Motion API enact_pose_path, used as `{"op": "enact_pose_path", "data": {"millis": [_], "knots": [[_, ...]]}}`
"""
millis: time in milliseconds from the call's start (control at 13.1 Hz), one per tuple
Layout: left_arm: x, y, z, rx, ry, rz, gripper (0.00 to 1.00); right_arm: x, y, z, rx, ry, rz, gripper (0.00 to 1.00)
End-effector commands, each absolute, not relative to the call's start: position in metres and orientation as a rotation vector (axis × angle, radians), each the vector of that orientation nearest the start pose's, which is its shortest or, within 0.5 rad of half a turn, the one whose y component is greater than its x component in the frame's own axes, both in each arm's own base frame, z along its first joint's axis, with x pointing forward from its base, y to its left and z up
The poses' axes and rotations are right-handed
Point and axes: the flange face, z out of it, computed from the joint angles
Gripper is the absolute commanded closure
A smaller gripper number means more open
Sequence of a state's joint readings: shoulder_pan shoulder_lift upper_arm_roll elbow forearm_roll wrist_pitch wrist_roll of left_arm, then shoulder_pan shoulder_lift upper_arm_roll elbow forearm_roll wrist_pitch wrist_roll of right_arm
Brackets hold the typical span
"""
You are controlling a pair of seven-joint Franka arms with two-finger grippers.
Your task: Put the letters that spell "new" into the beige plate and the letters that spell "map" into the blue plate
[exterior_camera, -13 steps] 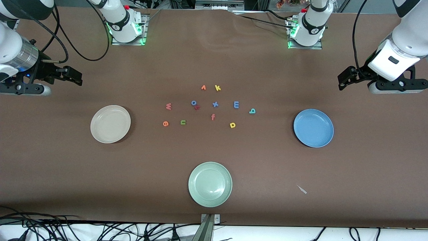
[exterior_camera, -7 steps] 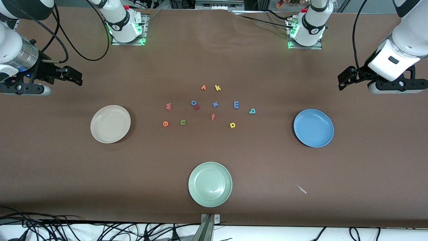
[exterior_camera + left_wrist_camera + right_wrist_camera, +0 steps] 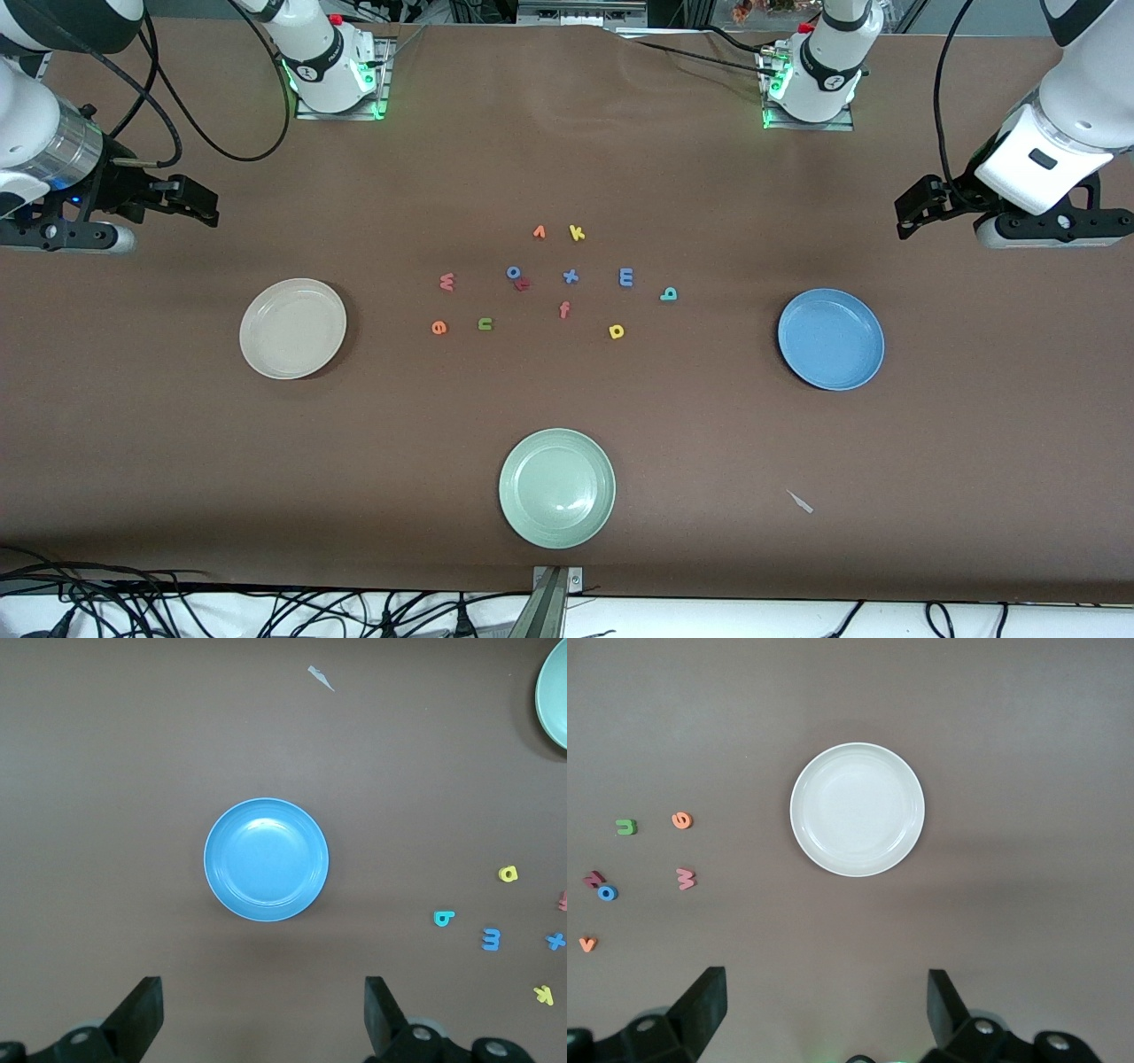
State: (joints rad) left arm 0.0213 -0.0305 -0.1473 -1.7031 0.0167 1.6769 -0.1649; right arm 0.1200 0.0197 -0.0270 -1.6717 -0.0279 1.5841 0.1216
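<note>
The beige plate point(image 3: 292, 329) point(image 3: 857, 809) lies toward the right arm's end of the table, the blue plate point(image 3: 831, 339) point(image 3: 266, 859) toward the left arm's end. Between them lie the pinkish-red "w" point(image 3: 446, 282), orange "e" point(image 3: 438, 327) and olive "n" point(image 3: 485, 323), then the blue "m" point(image 3: 625, 277), teal "p" point(image 3: 668, 293) and yellow "a" point(image 3: 617, 331). My right gripper point(image 3: 202, 206) point(image 3: 826, 1010) hangs open and empty over bare table beside the beige plate. My left gripper point(image 3: 905, 215) point(image 3: 263, 1010) hangs open and empty beside the blue plate.
A pale green plate point(image 3: 556, 488) sits nearest the front camera. Other letters lie among the task's: orange-red "f" point(image 3: 564, 309), blue "x" point(image 3: 570, 276), orange "v" point(image 3: 539, 232), yellow "k" point(image 3: 577, 233), blue "o" point(image 3: 513, 272). A small white scrap point(image 3: 800, 501) lies nearer the front camera than the blue plate.
</note>
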Motion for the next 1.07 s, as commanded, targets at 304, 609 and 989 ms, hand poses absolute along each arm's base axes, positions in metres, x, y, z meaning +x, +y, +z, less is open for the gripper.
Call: {"op": "enact_pose_path", "data": {"millis": [304, 609, 989], "knots": [[0.55, -0.069, 0.593, -3.139, -0.029, 0.0, 0.0, 0.552, 0.052, 0.563, -3.16, 0.042, 0.184, 0.0], [0.55, -0.069, 0.593, -3.139, -0.024, 0.0, 0.0, 0.552, 0.059, 0.558, -3.121, 0.046, 0.207, 0.0], [0.55, -0.069, 0.593, -3.139, -0.027, 0.0, 0.0, 0.559, 0.082, 0.546, -3.116, -0.023, 0.213, 0.0]]}}
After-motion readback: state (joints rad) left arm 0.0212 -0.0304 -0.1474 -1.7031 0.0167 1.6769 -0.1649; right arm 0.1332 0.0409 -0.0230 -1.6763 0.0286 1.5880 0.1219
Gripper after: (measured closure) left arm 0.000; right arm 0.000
